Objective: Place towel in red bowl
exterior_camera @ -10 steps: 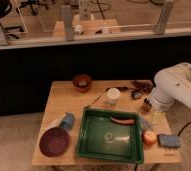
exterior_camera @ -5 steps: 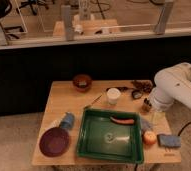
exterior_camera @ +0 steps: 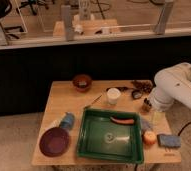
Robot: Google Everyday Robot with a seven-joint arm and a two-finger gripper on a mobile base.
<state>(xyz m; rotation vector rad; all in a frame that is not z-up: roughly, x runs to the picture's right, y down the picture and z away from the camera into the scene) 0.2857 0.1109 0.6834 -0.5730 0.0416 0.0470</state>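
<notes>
Table, left to right:
- Front-left corner: maroon dish. A blue roll sits just behind it to the right.
- Back edge, left of centre: red bowl, upright. Its inside shows a pale patch; can't tell what it is.
- A thin utensil lies diagonally between the bowl and the green tray.
- The tray fills the front-middle. An orange-red stick lies along its back wall.
- A white cup stands just behind the tray.
- Dark clutter near the back right; can't tell what it is.
- Towel: a pale bluish patch on the table, right against the tray's right side and well apart from the red bowl.
- Tool: over the towel, pointing down, fingers spread, nothing in them. Can't tell if it touches the cloth.
- An orange fruit is in front of the towel, with a blue sponge to its right.
- The white arm comes in from the right edge.
</notes>
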